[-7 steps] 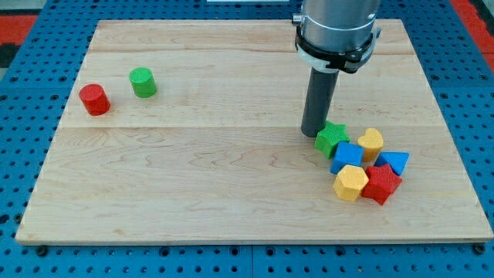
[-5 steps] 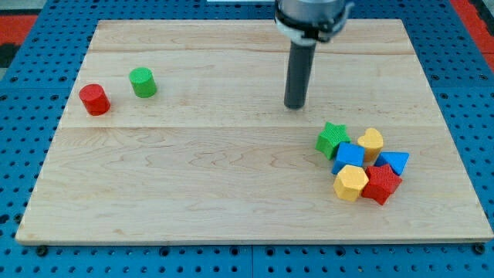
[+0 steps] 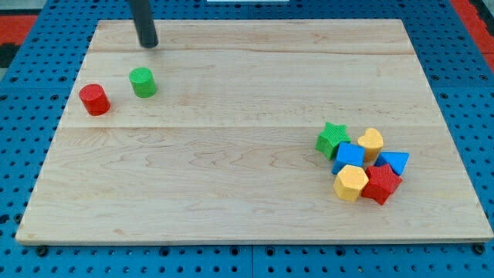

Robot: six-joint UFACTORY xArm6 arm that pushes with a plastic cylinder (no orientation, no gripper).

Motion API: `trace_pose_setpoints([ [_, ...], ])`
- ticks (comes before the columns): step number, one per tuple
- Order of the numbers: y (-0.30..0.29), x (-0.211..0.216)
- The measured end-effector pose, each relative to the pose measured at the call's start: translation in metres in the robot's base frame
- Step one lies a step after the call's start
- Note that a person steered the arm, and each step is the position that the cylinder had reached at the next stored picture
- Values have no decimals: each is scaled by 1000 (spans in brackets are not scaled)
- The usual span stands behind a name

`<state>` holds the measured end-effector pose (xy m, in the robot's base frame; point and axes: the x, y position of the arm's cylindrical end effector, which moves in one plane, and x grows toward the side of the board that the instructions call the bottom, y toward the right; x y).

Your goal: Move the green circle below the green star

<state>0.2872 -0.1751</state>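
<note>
1. Rod end near the view's top left: my tip [image 3: 148, 45] rests on the pale wooden surface [image 3: 231, 170], just above the green circle [image 3: 143, 82] and apart from it, with bare wood showing between them.
2. No pincer is fitted to this arm, so no open or closed state can be told; only the lower length of the dark rod is in frame, running off the view's top edge.
3. Green circle stands upright at the view's left, with a red cylinder [image 3: 95, 100] just beside it, lower and further left, the two not touching.
4. Green star [image 3: 333, 138] lies well apart from them at the view's right, at the upper left corner of a tight cluster of blocks.
5. Cluster in detail: a blue cube [image 3: 349, 156] sits against the star's lower right; a yellow block [image 3: 371, 143] of rounded shape is at the cluster's top right; a blue triangular block [image 3: 394, 162] marks its right edge.
6. Along the cluster's bottom, a yellow hexagonal block [image 3: 351, 183] and a red block [image 3: 381, 184] of angular shape sit side by side, pressed close together.
</note>
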Motion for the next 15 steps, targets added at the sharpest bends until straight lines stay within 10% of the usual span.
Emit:
trace_pose_setpoints([
  [6, -28, 126],
  [11, 78, 98],
  [13, 173, 164],
  [15, 141, 183],
])
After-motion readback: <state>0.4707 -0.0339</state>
